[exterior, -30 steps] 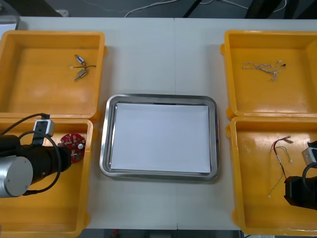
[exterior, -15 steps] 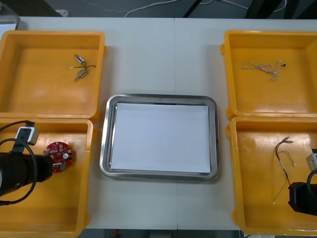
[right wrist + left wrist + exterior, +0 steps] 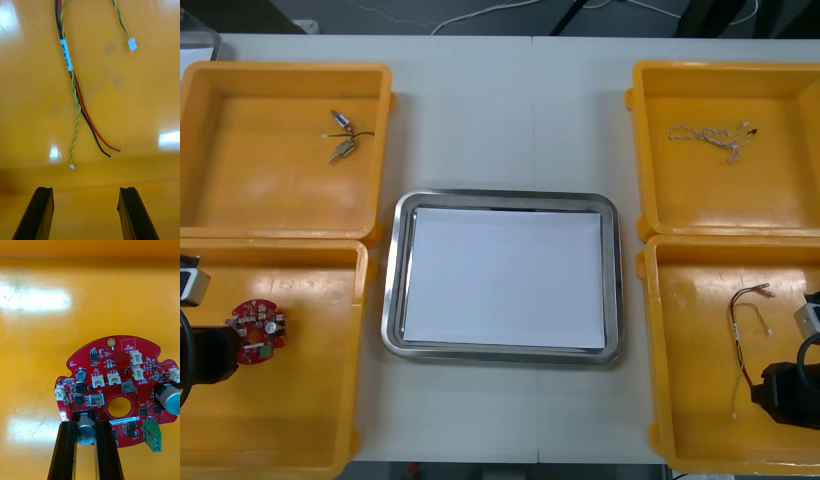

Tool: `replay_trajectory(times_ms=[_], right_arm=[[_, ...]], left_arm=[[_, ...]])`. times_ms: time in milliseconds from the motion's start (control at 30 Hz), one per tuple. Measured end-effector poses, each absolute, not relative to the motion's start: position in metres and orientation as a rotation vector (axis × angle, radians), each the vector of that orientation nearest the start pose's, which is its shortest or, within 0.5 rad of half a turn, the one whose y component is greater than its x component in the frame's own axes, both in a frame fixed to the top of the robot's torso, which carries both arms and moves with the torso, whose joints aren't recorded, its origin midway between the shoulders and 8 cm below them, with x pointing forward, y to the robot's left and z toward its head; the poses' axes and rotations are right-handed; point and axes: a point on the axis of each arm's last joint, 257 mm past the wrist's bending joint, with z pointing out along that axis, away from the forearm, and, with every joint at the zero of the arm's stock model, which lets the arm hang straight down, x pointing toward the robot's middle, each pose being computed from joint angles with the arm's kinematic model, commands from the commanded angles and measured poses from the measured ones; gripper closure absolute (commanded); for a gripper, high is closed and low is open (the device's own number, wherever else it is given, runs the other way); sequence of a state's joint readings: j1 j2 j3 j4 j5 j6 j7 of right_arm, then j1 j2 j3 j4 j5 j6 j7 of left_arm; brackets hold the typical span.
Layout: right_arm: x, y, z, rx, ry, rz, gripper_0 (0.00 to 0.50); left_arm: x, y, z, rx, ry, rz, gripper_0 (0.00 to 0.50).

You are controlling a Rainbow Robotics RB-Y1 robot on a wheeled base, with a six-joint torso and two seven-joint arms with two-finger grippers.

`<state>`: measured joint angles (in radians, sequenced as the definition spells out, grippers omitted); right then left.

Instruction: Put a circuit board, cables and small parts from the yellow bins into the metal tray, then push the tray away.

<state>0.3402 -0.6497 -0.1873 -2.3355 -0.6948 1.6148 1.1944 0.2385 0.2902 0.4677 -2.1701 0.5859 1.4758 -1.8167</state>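
Light counter (image 3: pixel 510 110) carries a white-lined metal tray (image 3: pixel 392 290) at its middle. Left of the tray, in the near yellow bin (image 3: pixel 300 410), the left end effector (image 3: pixel 86 429) is clamped on the round red circuit board (image 3: pixel 252 325), so the tray lies to its right, beyond the bin wall. Its wrist view adds what the front view cannot: the fingers (image 3: pixel 66 453) pinch a grey cylinder (image 3: pixel 85 433) at the board's rim. Right of the tray, the right end effector (image 3: pixel 86 215) stands apart, with the loose ends of the red and yellow cable (image 3: pixel 66 60) pointing toward it.
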Motion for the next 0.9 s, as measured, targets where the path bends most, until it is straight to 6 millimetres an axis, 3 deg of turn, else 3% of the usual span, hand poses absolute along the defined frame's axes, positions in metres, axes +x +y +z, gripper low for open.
replay_trajectory(times_ms=[300, 600, 700, 900], right_arm=[[0.308, -0.338, -0.272, 0.075, 2.757, 0.051, 0.000], [0.336, -0.340, -0.279, 0.106, 2.772, 0.071, 0.000], [0.340, -0.338, -0.283, 0.103, 2.780, 0.071, 0.000], [0.347, -0.341, -0.290, 0.126, 2.788, 0.081, 0.000]], left_arm=[[0.324, 0.413, -0.312, 0.032, 2.569, 0.018, 0.476], [0.326, 0.421, -0.318, 0.010, 2.564, 0.025, 0.468], [0.327, 0.421, -0.317, 0.009, 2.560, 0.029, 0.237], [0.328, 0.422, -0.316, 0.012, 2.558, 0.032, 0.167]])
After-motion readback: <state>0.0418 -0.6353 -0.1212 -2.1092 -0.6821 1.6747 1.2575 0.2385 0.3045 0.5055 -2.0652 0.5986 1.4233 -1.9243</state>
